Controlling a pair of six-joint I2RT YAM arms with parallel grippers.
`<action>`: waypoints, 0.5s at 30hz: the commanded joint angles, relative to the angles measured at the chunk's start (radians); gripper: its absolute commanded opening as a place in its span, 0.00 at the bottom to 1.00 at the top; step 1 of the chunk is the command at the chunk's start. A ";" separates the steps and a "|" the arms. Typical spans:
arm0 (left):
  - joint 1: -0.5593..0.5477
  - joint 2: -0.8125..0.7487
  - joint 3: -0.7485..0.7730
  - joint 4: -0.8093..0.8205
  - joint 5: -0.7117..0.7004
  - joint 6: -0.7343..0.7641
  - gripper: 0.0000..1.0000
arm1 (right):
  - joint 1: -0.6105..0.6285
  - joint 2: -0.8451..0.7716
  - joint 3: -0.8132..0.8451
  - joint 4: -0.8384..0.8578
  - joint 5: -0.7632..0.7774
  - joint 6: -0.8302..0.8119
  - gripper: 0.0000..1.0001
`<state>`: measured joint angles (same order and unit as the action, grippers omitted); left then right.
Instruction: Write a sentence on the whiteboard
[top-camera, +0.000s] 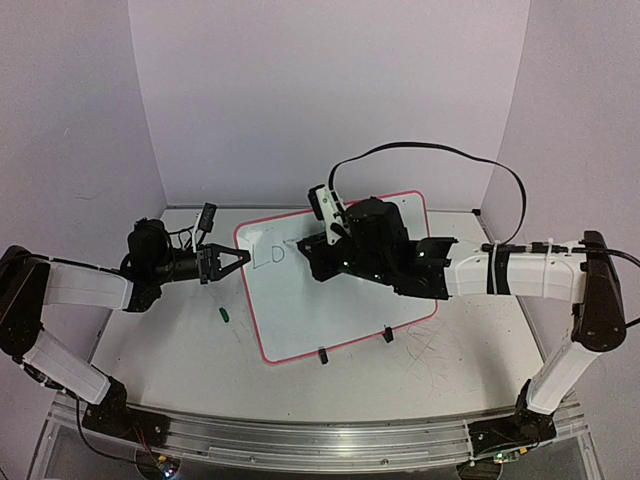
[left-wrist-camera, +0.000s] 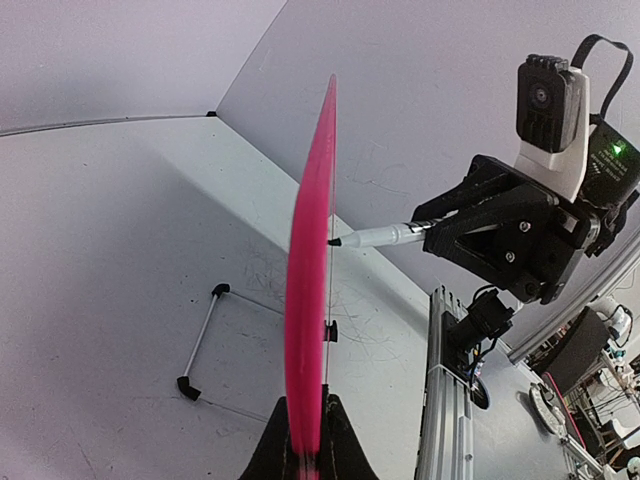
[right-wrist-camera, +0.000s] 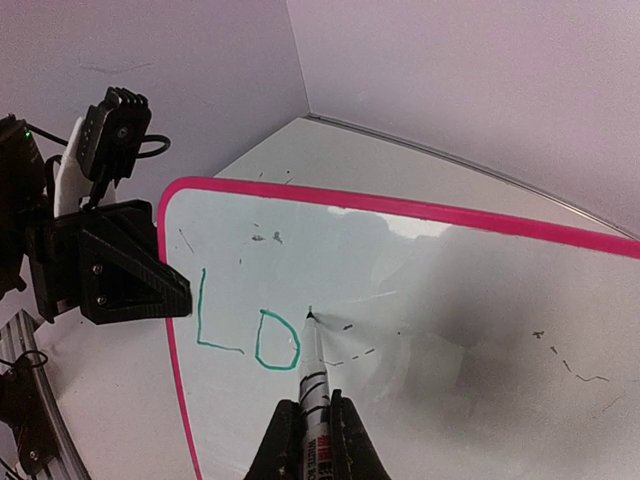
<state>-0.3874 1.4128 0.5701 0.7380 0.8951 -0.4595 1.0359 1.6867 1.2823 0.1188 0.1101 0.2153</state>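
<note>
I look down on a scuffed white table (top-camera: 150, 345) set in a corner between plain lilac walls (top-camera: 300, 90). A small green piece (top-camera: 224, 314) lies on the table left of centre, near the board's left rim. The board (top-camera: 330, 300), glossy white with a pink rim, takes the middle and sits slightly askew, with two black clips (top-camera: 323, 354) on its near edge. Grey scribbles (top-camera: 440, 350) mark the table to its right, and a black cable (top-camera: 450, 152) loops above the right arm.

From above, the right wrist covers the board's far middle and hides most of the marker, and the writing shows only faintly. The left wrist camera sees the board edge-on as a pink strip, so its face is hidden there. The right wrist camera cuts off the board's near and right parts. I cannot tell what the green piece is.

The left pincer (left-wrist-camera: 305, 450) is pressed onto the board's left rim, one finger on each side. The right pincer (right-wrist-camera: 310, 440) is pressed together on a marker (right-wrist-camera: 312, 385). The marker's tip touches the board just right of the writing. The sentence (right-wrist-camera: 256, 340) stands in green near the board's far left corner. Only "LD" is there, and the tip is at the D's upper right.
</note>
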 joint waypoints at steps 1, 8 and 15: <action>-0.013 -0.013 0.033 -0.029 0.011 0.079 0.00 | 0.012 -0.003 0.013 -0.010 0.034 0.013 0.00; -0.013 -0.013 0.034 -0.031 0.012 0.080 0.00 | 0.018 -0.014 -0.009 -0.023 0.047 0.028 0.00; -0.013 -0.017 0.033 -0.034 0.013 0.079 0.00 | 0.027 -0.029 -0.038 -0.030 0.057 0.048 0.00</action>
<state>-0.3874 1.4128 0.5701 0.7365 0.8948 -0.4561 1.0564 1.6867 1.2639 0.0963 0.1368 0.2412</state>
